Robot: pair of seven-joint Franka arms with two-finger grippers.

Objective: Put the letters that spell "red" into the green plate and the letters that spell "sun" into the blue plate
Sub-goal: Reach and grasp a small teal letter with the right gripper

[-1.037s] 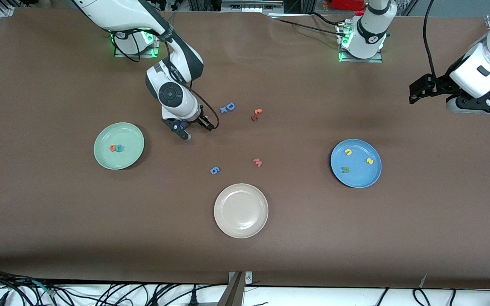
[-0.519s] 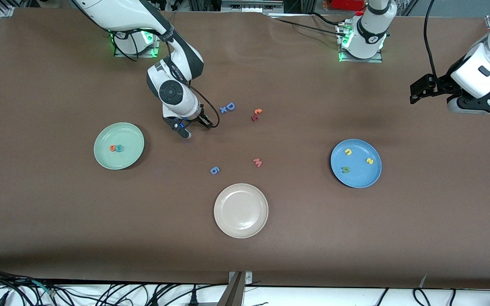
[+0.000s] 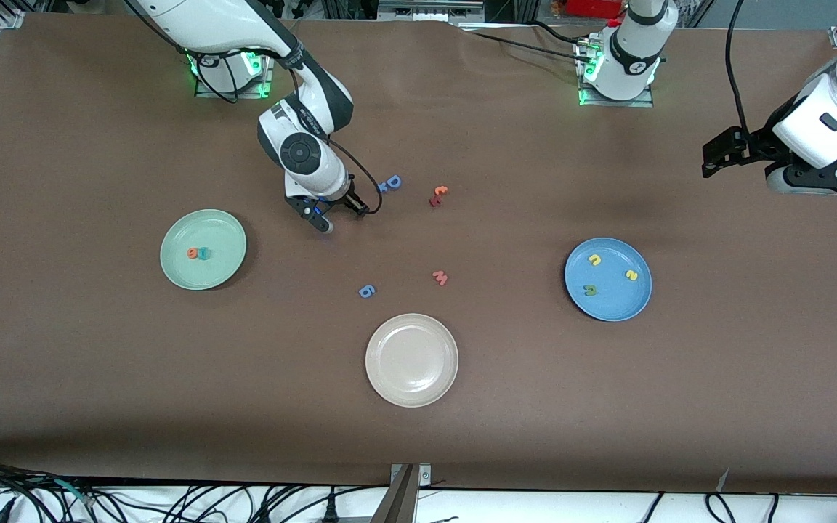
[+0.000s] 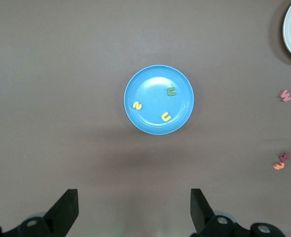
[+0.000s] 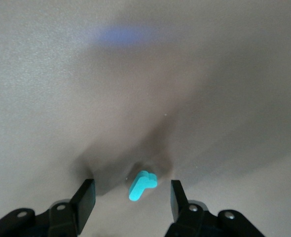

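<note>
right end effector (image 5: 130, 197) around teal "r" (image 5: 142, 185)

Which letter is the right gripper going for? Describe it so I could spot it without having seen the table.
Start at the green plate toward the right arm's end of the table; the right gripper is low over the brown table beside it. Between its open fingers lies the teal "r", flat on the table. It is the only teal letter outside a plate, smaller than the blue "D" nearby.
</note>
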